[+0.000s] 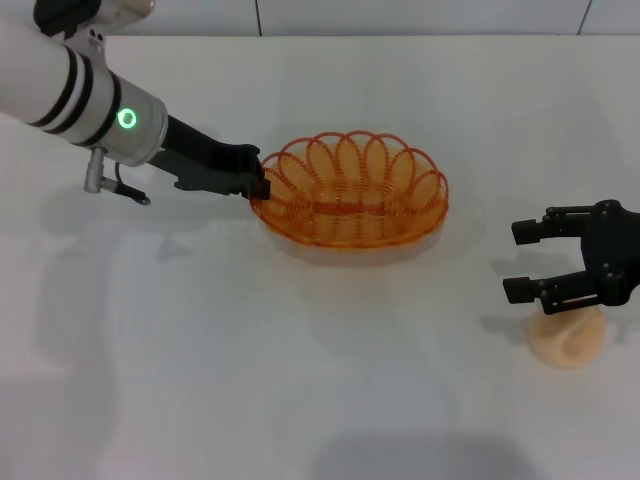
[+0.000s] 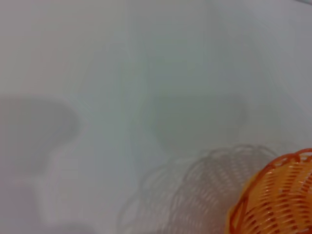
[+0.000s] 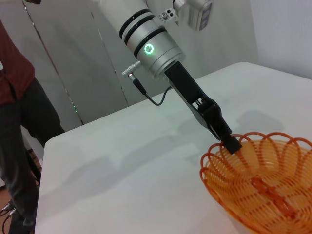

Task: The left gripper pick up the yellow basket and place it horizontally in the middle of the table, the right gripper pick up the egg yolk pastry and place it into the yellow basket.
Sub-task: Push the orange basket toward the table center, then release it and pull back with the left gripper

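Note:
The yellow basket (image 1: 350,190) is at the middle of the white table (image 1: 200,380), its long side running left to right. My left gripper (image 1: 258,185) is shut on the basket's left rim. The right wrist view shows those fingers (image 3: 231,144) clamped on the rim of the basket (image 3: 258,195). The left wrist view shows part of the basket (image 2: 278,200) with its shadow cast apart on the table. The egg yolk pastry (image 1: 567,338) lies at the right. My right gripper (image 1: 520,262) is open and empty, hovering just above and beside the pastry.
A person in a red top (image 3: 14,97) stands beyond the table's far edge (image 3: 97,124) in the right wrist view. The left arm with its green ring light (image 1: 126,118) reaches in from the upper left.

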Tool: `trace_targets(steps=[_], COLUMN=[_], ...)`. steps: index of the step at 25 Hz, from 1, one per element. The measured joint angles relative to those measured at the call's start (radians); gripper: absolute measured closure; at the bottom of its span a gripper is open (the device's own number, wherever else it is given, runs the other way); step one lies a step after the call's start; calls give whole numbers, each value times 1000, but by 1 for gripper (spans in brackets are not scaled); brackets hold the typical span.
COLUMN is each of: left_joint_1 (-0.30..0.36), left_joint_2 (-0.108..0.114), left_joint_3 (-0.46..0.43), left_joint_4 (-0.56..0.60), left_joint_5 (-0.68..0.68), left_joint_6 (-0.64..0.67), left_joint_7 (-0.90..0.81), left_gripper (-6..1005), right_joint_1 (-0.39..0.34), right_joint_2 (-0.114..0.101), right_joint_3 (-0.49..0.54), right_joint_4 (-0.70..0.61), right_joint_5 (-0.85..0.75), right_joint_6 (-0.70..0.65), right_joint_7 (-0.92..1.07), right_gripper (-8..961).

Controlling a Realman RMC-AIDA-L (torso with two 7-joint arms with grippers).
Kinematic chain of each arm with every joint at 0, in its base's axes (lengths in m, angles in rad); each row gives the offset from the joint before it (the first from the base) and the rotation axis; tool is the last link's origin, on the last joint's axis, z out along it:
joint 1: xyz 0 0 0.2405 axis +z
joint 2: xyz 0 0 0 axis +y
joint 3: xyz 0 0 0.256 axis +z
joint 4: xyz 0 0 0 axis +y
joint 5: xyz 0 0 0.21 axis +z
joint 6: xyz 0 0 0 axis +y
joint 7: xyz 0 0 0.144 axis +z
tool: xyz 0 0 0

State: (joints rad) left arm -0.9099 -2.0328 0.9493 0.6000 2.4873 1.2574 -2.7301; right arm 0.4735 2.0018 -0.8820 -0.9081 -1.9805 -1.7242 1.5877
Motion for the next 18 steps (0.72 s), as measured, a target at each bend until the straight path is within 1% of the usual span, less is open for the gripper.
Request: trace_targets(steps=[5, 18], left_joint_1=[-9, -7], left_joint_2=[-2, -11], left_joint_3=[1, 4], left_joint_4=[-32, -34], left_joint_5=[-14, -15], left_joint_6=[-17, -11], left_joint_7=[12, 14], left_gripper=[915, 912], right_joint_1=[3, 4], right_joint_2=[0, 0], right_joint_3=[0, 0], right_joint_4=[0, 0], right_joint_5=[-1, -1], right_joint_6=[-3, -8], right_joint_7=[0, 0], right_gripper=[112, 111])
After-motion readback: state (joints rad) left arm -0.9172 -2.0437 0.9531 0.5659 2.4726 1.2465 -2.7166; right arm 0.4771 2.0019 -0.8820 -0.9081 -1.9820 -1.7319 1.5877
